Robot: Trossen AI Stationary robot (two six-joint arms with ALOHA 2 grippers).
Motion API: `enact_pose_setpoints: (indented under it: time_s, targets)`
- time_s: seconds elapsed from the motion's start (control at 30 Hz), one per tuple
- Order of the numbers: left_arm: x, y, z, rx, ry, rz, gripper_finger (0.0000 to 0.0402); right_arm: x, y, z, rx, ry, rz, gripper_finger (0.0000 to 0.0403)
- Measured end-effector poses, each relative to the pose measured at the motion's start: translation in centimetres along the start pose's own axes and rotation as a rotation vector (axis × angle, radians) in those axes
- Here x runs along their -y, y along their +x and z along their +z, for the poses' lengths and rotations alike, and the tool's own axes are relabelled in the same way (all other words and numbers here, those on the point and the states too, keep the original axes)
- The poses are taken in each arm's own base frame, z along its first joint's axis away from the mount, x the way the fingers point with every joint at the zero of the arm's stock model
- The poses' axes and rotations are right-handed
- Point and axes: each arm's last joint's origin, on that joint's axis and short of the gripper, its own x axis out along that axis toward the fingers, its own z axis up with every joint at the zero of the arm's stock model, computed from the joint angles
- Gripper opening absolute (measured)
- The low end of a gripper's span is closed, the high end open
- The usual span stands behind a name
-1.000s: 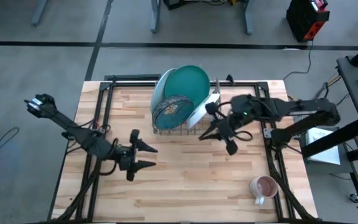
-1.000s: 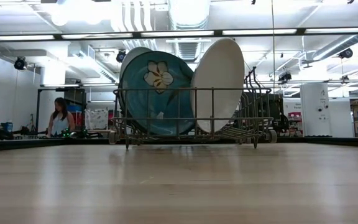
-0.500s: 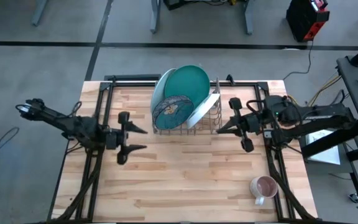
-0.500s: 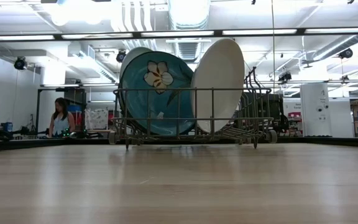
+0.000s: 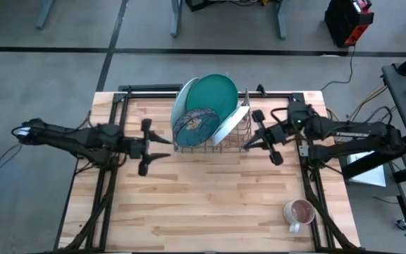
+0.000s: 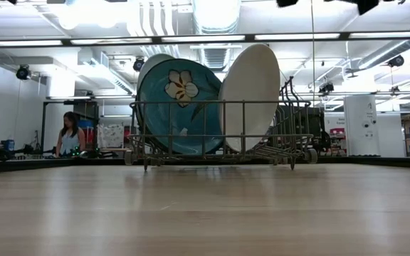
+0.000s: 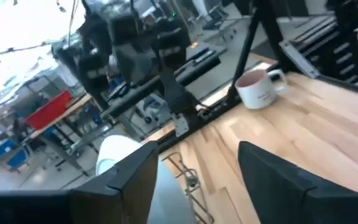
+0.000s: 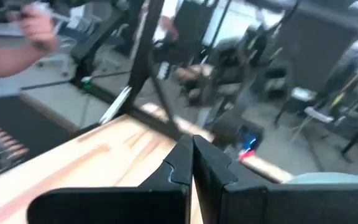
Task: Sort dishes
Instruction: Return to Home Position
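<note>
Dishes (image 5: 213, 99) stood on edge in the wire rack (image 5: 240, 141) at the table's (image 5: 210, 204) far middle, clear of both grippers. To their left the left gripper (image 5: 162, 148) hung with jaws spread; to their right the right gripper (image 5: 247, 145) hung close beside the rack, jaws pressed together.

The wooden table (image 5: 210, 197) bears a wire rack (image 5: 239, 137) and a mug (image 5: 299, 211).
</note>
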Motion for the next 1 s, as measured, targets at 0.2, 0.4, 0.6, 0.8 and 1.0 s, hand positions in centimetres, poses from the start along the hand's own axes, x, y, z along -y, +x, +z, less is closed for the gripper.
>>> enact_pose_setpoints:
  time_s: [0.2, 0.4, 0.6, 0.8, 1.0]
  targets:
    - [-0.4, -3.3, -0.2, -0.032, -0.041, 0.008, 0.0130, -1.3, -2.3, 0.6, -0.016, -0.020, 0.021, 0.0000]
    - [0.8, -4.7, -2.3, -0.039, -0.127, 0.004, 0.0011, -3.4, -4.4, -1.3, -0.002, -0.007, 0.006, 0.0000]
    - [1.5, -5.4, -3.5, -0.004, -0.140, 0.021, 0.0003, -5.7, -6.1, -3.7, 0.014, 0.034, -0.002, 0.0000]
    - [1.6, -5.7, -3.7, 0.020, -0.153, 0.035, 0.0001, -7.5, -8.5, -3.6, 0.123, 0.041, 0.068, 0.0000]
    - [1.6, -5.8, -3.7, 0.013, -0.156, 0.052, 0.0000, -9.7, -9.8, -5.5, 0.222, 0.086, 0.182, 0.0000]
